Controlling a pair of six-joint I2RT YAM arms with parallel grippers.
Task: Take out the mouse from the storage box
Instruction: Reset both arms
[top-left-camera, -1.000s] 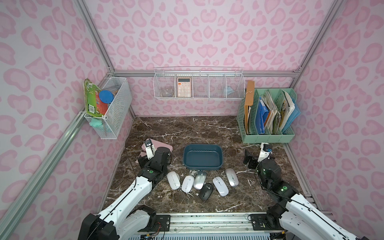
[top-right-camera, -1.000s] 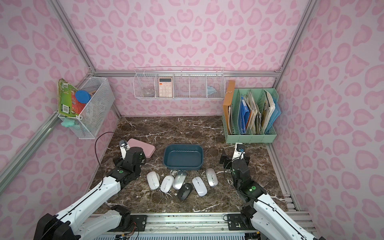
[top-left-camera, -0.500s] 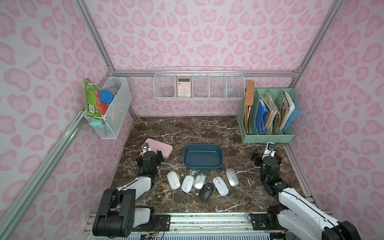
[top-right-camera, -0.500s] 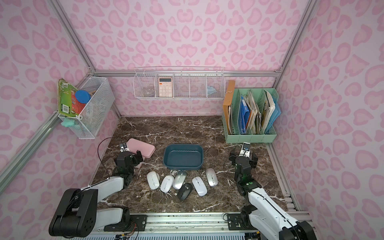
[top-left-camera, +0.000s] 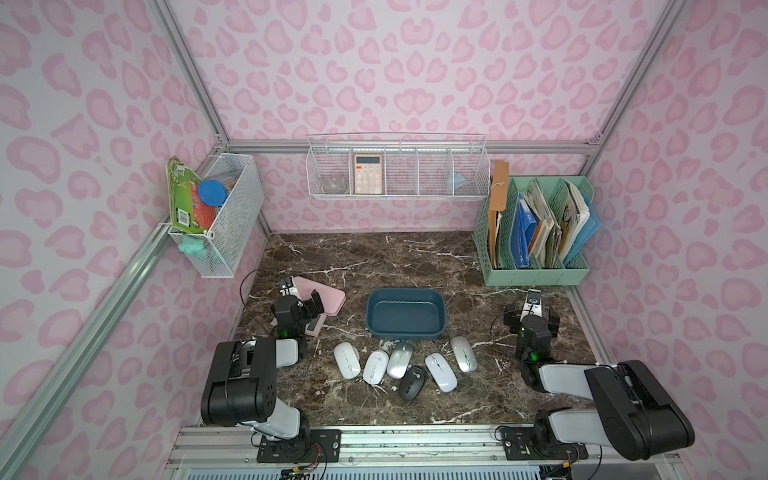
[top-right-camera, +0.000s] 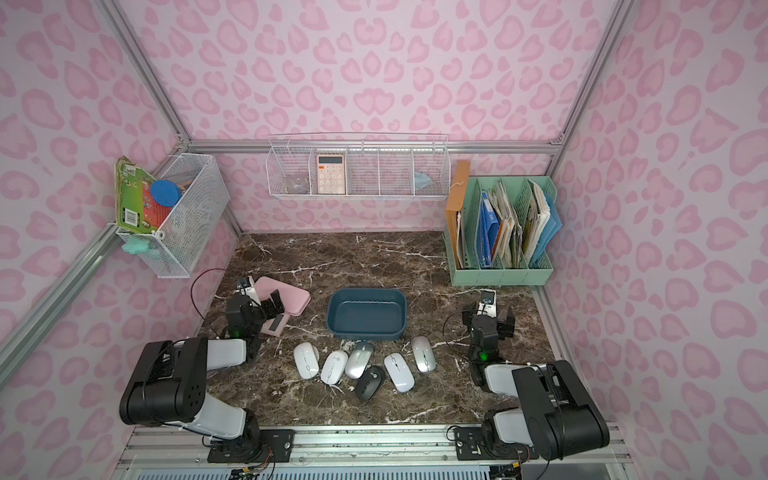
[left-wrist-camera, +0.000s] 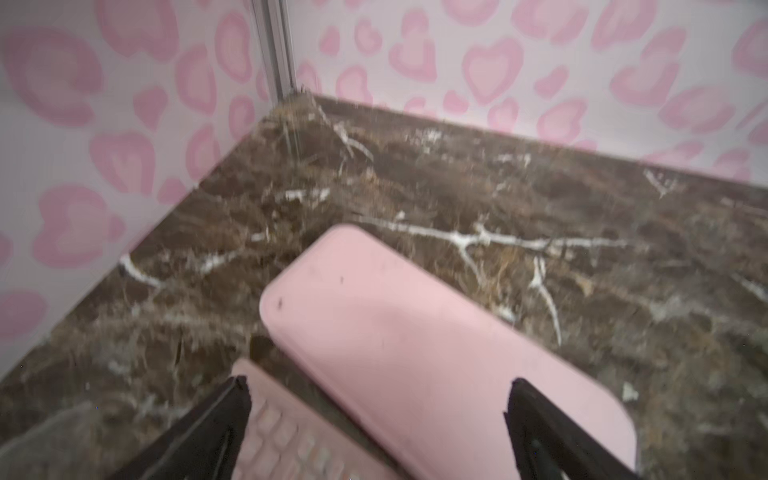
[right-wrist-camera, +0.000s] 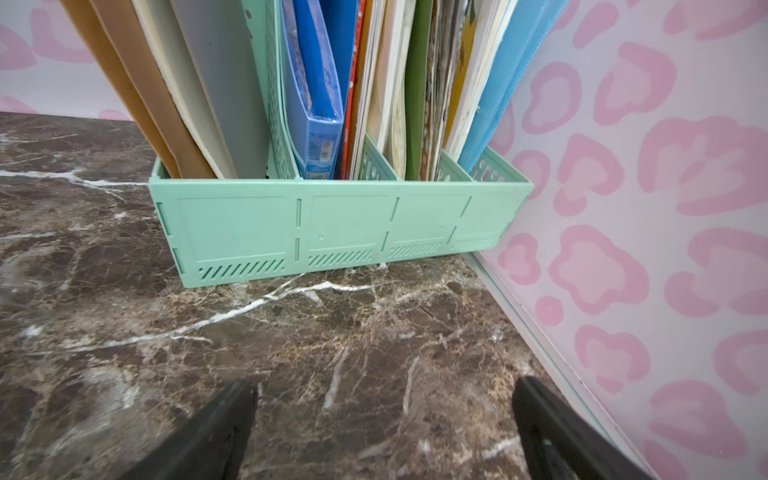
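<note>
The storage box (top-left-camera: 405, 333) (top-right-camera: 365, 332), a shallow dark blue tub, stands mid-table with nothing inside it. Several mice lie in a row on the marble just in front of it, among them a white mouse (top-left-camera: 347, 360), a silver mouse (top-left-camera: 464, 353) and a black mouse (top-left-camera: 412, 382) (top-right-camera: 368, 388). My left gripper (top-left-camera: 301, 296) (left-wrist-camera: 378, 395) is open over the pink case, left of the box. Far to the right of the box, my right gripper (top-left-camera: 532, 313) (right-wrist-camera: 384, 399) is open above bare marble. Both hold nothing.
A flat pink case (top-left-camera: 328, 296) (left-wrist-camera: 415, 353) and a pink calculator (top-left-camera: 314, 326) (left-wrist-camera: 282, 436) lie under the left gripper. A green file rack (top-left-camera: 536, 272) (right-wrist-camera: 332, 228) stands at the back right. White wire baskets (top-left-camera: 395, 174) hang on the walls.
Both arms have folded back toward the front rail, with the elbows now raised above the bases. The grippers stayed open. The mice and the box have not moved.
</note>
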